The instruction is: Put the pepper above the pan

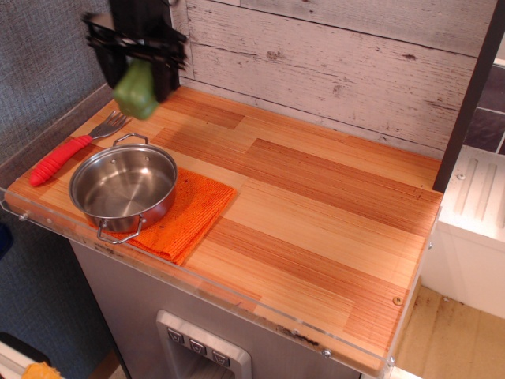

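My black gripper (136,88) hangs at the upper left, near the back wall, shut on the green pepper (135,91). The pepper hangs in the air, well clear of the wooden counter, beyond the far rim of the pan. The shiny steel pan (123,187) stands empty on an orange cloth (189,213) near the counter's front left corner, with one wire loop handle toward the back and one toward the front.
A fork with a red handle (61,157) lies left of the pan, its tines pointing to the back wall. A clear plastic lip (197,280) runs along the counter's front edge. The white plank wall (331,55) closes the back.
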{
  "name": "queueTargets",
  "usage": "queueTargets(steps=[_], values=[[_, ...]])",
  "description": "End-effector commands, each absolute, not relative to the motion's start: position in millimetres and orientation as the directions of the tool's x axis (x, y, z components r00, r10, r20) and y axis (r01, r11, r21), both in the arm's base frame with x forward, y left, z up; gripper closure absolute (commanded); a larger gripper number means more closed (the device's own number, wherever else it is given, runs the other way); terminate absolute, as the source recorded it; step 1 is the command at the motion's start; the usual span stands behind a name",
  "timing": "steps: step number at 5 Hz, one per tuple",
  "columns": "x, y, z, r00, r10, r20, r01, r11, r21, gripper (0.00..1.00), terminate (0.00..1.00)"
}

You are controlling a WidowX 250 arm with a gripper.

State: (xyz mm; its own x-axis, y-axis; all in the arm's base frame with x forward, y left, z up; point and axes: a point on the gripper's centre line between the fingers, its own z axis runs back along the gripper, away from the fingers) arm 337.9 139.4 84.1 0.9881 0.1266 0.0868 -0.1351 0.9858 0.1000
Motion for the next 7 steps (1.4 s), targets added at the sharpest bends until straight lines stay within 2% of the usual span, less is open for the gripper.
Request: queueTargets(steps=[1,3,4,5,6,7], values=[[359,151,74,0.983,0.144,0.113,-0.159,0.979,0.129,1.00,0.00],[363,166,53,0.988,0.136,0.070,-0.145,0.979,0.143,1.00,0.00],[363,163,52,0.993,0.106,0.059,-0.113,0.985,0.127,0.00,0.00],[364,163,74,0.994,0.091,0.065,-0.100,0.983,0.153,0.00,0.00],[357,167,124,0.977,0.100,0.187,-0.128,0.981,0.145,0.00,0.00],[336,154,173,0.961,0.083,0.263,-0.112,0.989,0.096,0.00,0.00]])
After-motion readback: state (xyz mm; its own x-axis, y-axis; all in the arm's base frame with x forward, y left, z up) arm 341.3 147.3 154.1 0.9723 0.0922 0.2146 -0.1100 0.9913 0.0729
